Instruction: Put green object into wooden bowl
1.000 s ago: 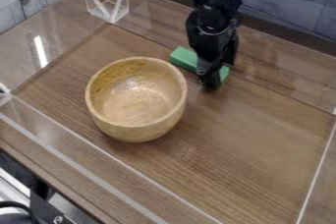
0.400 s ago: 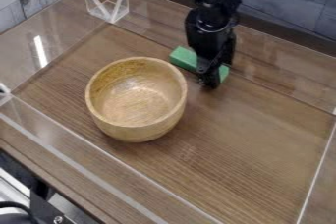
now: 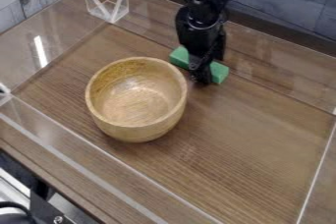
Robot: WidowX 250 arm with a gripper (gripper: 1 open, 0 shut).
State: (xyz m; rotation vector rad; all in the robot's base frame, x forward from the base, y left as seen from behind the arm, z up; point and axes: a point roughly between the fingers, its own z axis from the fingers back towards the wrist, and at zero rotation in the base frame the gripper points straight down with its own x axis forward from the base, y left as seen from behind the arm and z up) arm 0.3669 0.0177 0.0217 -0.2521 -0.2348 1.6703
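The wooden bowl (image 3: 132,122) stands left of centre on the table, round, light tan and empty. The green object (image 3: 180,59), a small flat bright-green block, lies flat on the wood just right of and behind the bowl. My black gripper (image 3: 199,73) points steeply down right over the block's middle. Its fingers are low on the block and hide the centre, so green shows on both sides. The jaws stand open, and the block still rests on the table.
Clear acrylic walls (image 3: 33,120) fence the wooden tabletop (image 3: 250,149) on all sides. A small clear plastic stand (image 3: 105,5) sits at the back left corner. The arm reaches in from the top of the view.
The gripper has shifted a little to the left over the green block, so more green now shows on its right side. Bowl and block have not moved.
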